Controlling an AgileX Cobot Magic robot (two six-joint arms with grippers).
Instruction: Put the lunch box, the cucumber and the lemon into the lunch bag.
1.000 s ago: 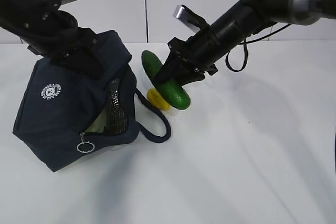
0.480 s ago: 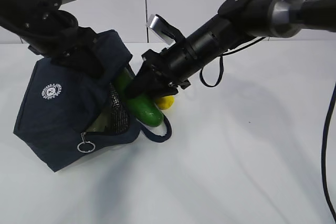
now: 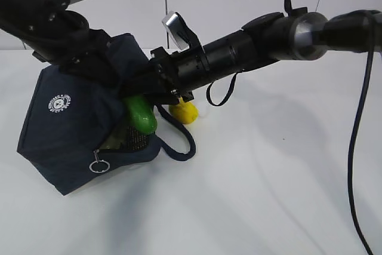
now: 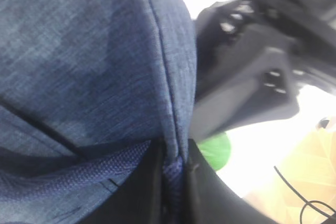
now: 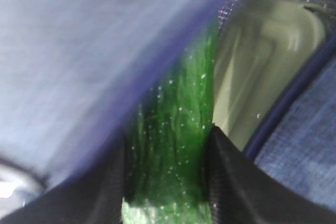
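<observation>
Navy lunch bag (image 3: 71, 129) and lemon (image 3: 184, 113) rest on white table (image 3: 268, 195).

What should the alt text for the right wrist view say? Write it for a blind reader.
Black gripper fingers clamp a dark green, speckled cucumber, pushing it lengthwise into the dark navy fabric lunch bag. Inside the bag, just right of the cucumber, lies the pale sage-green lid of the lunch box.
</observation>
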